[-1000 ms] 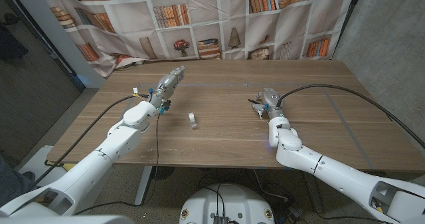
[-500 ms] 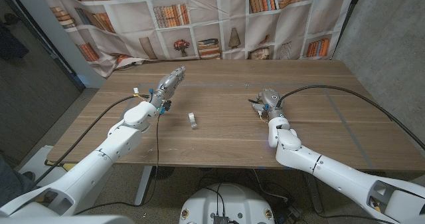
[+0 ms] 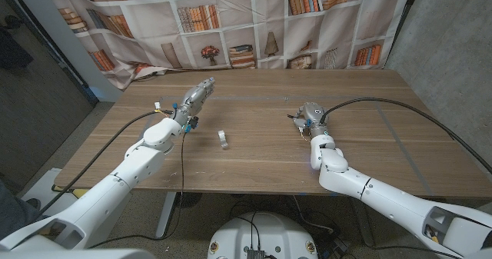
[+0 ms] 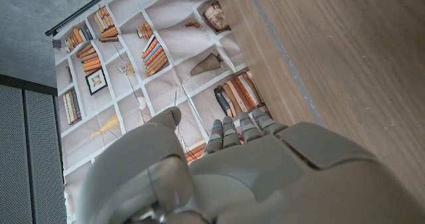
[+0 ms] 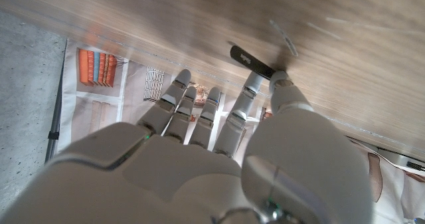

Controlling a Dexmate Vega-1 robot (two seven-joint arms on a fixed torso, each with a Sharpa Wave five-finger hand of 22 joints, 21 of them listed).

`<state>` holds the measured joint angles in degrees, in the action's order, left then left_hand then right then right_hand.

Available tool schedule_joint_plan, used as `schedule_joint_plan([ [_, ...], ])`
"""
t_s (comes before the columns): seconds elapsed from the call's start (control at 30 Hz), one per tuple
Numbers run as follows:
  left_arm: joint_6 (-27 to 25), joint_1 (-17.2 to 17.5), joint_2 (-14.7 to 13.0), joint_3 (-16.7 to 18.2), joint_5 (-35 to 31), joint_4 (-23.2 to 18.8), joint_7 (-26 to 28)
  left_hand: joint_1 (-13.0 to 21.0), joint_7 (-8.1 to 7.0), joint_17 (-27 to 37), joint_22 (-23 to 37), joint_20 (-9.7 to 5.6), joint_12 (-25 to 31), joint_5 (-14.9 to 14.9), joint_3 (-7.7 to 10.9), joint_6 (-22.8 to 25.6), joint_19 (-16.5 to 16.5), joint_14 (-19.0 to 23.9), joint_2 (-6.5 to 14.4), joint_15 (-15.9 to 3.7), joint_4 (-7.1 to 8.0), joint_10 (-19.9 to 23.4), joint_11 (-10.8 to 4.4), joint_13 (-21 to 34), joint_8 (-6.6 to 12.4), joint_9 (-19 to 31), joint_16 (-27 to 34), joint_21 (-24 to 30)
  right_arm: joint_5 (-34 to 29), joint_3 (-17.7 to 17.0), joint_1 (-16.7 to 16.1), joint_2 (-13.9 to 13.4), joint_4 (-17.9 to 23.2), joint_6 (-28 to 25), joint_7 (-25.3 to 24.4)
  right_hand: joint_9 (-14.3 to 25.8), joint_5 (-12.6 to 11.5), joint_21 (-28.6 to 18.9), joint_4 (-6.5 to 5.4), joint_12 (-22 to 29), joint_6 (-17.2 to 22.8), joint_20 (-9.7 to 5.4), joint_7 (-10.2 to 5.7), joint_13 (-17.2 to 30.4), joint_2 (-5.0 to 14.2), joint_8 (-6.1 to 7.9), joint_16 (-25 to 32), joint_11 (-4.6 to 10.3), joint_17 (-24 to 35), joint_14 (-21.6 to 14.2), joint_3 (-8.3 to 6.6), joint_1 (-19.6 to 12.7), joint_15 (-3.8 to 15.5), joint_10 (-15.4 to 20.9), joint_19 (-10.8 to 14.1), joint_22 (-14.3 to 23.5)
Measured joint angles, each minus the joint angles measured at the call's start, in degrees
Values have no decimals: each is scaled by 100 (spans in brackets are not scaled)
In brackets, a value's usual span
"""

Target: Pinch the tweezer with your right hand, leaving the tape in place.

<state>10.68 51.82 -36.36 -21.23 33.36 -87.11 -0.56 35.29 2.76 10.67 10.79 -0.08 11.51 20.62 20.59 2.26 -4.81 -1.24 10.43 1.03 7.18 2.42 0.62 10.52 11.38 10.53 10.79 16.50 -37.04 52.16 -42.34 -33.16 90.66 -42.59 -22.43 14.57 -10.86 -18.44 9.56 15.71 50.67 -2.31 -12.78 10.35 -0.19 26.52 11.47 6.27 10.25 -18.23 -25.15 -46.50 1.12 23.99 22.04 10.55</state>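
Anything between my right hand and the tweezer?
Nothing visible. In the right wrist view the right hand has its thumb and a finger at the end of the dark tweezer; the tape sits well off toward the left hand's side.

tweezer [image 5: 255, 61] x1 | tape [image 3: 222, 139] x1 | hands x2: L [image 3: 196, 95], R [image 3: 308, 115]

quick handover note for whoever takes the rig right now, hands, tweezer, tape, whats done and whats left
Right hand: at the tweezer, thumb and a fingertip meeting on its near end; whether it is truly clamped I cannot tell.
Left hand: holds nothing, fingers extended, well away from the work.
Tape: on the table between the two hands, untouched.
Done: right hand has reached the tweezer.
Left: confirm the pinch; leave the tape alone.
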Motion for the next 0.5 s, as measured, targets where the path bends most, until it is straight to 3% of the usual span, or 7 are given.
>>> schedule_joint_plan([
  [0.5, -3, 15, 4, 12, 28, -5, 2, 0, 0, 0, 0, 0, 0, -14, 41, 0, -1, 0, 0, 0, -8, 0, 0, 0, 0, 0, 0, 0, -7, 12, 10, 41, -100, 14, -174, -55, 1, -53, -24, 63, 477, -25, -4, 1, 1, 132, 0, 90, 0, -279, -23, -152, 114, 345, 262, -1],
])
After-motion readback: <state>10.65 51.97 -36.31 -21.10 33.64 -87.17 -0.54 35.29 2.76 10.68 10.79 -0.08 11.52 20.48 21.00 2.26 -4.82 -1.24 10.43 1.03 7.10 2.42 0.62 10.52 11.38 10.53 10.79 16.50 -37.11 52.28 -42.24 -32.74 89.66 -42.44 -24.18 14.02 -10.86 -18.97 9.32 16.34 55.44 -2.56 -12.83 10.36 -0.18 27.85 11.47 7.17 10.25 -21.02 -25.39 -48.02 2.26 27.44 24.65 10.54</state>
